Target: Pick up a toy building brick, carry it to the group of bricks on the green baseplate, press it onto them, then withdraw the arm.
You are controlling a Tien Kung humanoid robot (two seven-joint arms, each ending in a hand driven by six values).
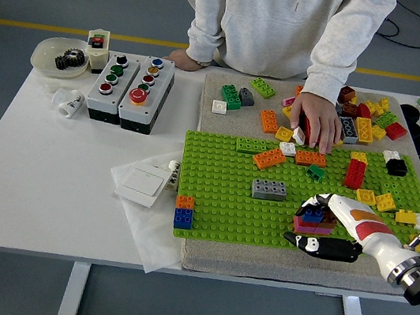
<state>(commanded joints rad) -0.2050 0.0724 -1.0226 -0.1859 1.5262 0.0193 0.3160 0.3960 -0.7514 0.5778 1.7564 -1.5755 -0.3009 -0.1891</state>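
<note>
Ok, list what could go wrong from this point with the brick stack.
1. The right hand is wrapped around the small brick stack near the green baseplate's front edge; withdrawing carelessly could lift or topple the stack instead of leaving it pressed on.
2. The person's hand rests on loose bricks just beyond the baseplate; a wide retreat may swing toward it.
3. Yellow bricks lie close beside the forearm and could be swept off.

One green baseplate (pixel 222 183), two button boxes (pixel 129 90), one gear bowl (pixel 51 52), several grey bricks (pixel 270 189).
</note>
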